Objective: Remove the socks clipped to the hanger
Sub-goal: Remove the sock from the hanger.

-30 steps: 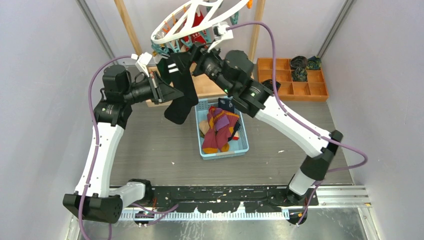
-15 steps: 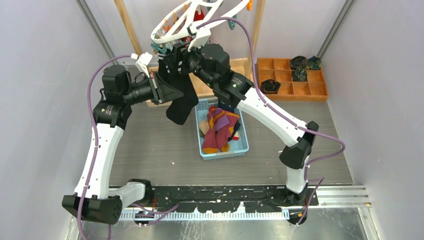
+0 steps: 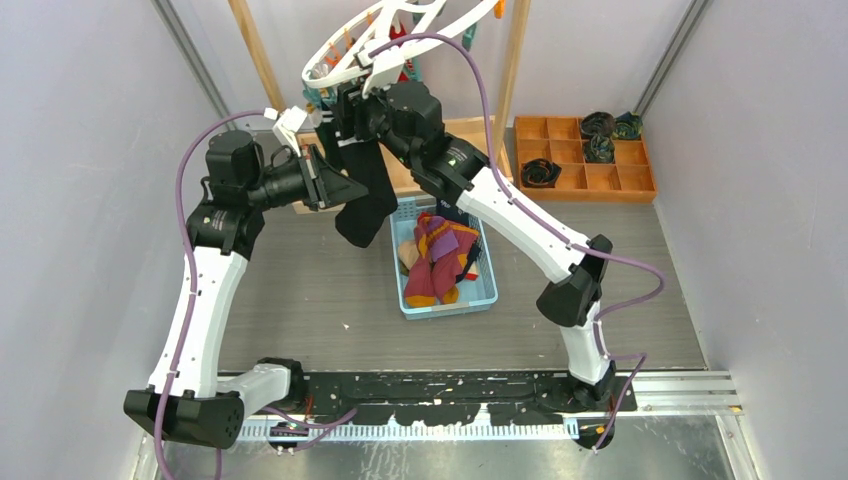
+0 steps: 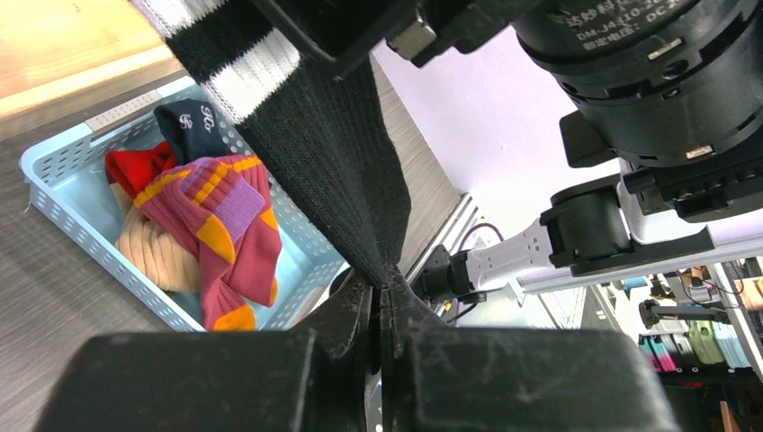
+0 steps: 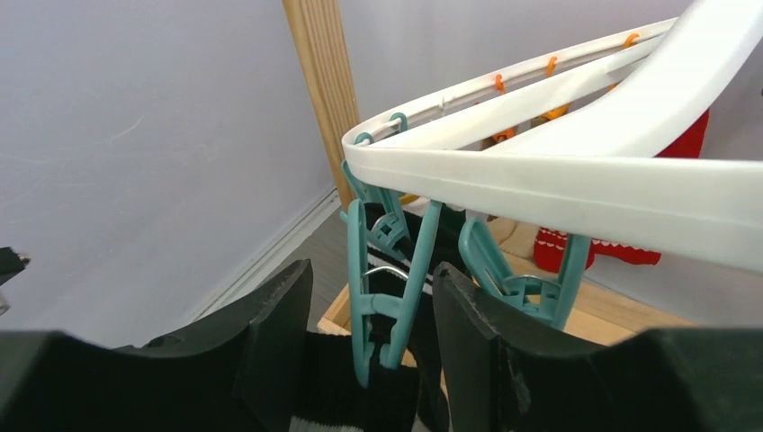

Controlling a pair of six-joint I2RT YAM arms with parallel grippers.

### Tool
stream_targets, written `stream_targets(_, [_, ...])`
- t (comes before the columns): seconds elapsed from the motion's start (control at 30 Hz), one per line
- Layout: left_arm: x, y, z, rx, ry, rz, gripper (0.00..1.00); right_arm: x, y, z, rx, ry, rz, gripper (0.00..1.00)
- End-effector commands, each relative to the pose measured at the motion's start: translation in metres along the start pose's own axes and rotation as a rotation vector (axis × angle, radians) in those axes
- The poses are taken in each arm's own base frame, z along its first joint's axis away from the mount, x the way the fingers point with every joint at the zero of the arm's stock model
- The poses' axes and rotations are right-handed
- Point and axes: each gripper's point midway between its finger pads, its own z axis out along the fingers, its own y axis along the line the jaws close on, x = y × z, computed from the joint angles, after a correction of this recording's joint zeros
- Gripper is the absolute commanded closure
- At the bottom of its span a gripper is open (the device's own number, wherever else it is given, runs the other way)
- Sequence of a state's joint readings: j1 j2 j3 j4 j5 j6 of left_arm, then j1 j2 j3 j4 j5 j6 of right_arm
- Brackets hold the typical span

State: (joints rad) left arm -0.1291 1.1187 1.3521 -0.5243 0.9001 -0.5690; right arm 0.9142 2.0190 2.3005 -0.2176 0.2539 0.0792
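Grey tabletop [image 3: 300, 290]. Left gripper [image 4: 382, 295] pinching black sock [image 4: 333, 153]. Right gripper [image 5: 372, 281] jaws spread around teal clip [image 5: 396, 310] on hanger [image 5: 558, 184].

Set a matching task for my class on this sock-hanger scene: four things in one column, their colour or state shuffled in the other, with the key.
Column one
1. left pincer
2. right pincer
3. basket
4. tray

Column two
A. orange, holds rolled socks
B. shut on the black sock
C. pale blue, holds loose socks
D. open, one finger on either side of a teal clip

Pairs: 1-B, 2-D, 3-C, 4-A
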Motion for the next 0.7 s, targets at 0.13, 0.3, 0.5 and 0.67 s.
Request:
stream_targets(0.13, [0.003, -0.014, -0.007, 0.032, 0.002, 0.039, 1.00, -0.044, -0.009, 0.003, 0.016, -0.130, -0.004, 0.49])
stream_targets(0.3, [0.006, -0.010, -0.005, 0.028, 0.011, 0.034, 1.00, -0.051, -0.010, 0.003, 0.002, -0.155, 0.023, 0.53])
stream_targets(0.5, [0.007, -0.008, -0.004, 0.023, 0.015, 0.028, 1.00, -0.058, -0.007, 0.002, -0.016, -0.174, 0.050, 0.59])
stream_targets(0.67, [0.008, -0.007, -0.004, 0.021, 0.015, 0.029, 1.00, -0.061, -0.010, 0.003, -0.025, -0.182, 0.106, 0.86])
